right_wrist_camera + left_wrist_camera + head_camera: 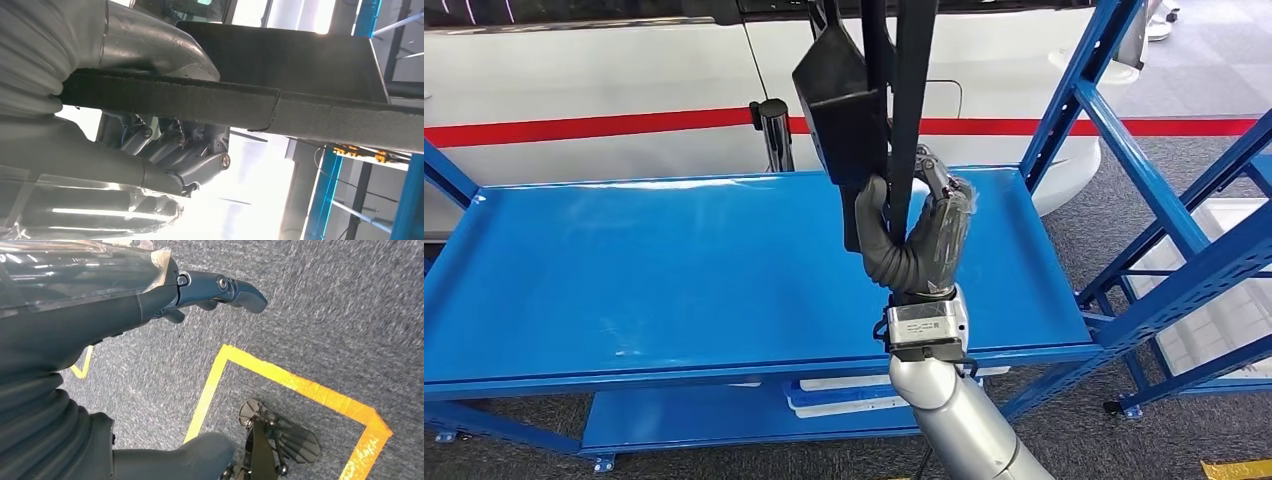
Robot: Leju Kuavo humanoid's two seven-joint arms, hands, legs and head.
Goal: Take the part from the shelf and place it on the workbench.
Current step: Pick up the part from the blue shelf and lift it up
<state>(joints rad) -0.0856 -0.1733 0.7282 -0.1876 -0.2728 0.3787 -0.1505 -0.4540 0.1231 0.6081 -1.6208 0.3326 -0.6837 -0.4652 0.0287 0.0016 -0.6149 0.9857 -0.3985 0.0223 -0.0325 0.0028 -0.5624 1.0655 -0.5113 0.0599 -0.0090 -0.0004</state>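
Black and long, the part (864, 110) stands upright in the right robot hand (919, 235), gripped low so it clears the blue counter (624, 280) beneath. The right wrist view reveals its felt-like edge. The left robot hand (210, 292) hangs empty, fingers apart, above carpet.

head view high over workbench (674, 280), wrist views close

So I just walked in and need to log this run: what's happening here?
The robot's right hand grips a long black part, holding it upright above the blue shelf surface. The part hangs in the air, not set down anywhere yet. The left hand holds nothing and points down toward grey carpet marked with yellow tape. A white vehicle and a red barrier belt stand behind the shelf.
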